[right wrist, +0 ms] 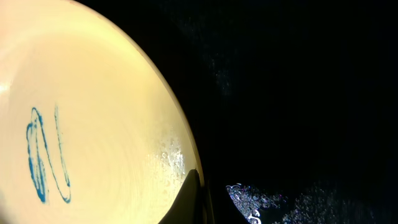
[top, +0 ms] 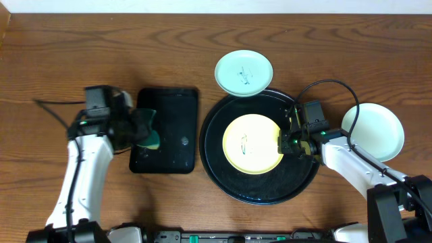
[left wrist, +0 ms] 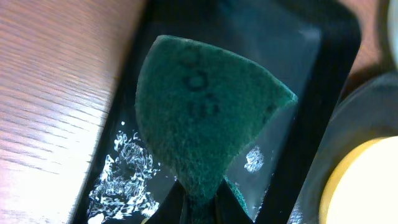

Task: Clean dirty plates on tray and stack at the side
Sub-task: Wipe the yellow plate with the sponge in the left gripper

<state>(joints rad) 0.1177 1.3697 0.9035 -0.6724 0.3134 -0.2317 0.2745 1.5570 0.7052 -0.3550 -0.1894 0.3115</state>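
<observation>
Yellow plate (top: 251, 144) on black tray (top: 212, 145), right claw (top: 284, 142) at its rim

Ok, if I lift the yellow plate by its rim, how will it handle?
Probably slippery: water beads sit near the rim of the yellow plate, and the black tray under it looks wet too. It looks rigid and shallow, lying flat, so it should keep its shape and would likely slide rather than tip if nudged.
</observation>
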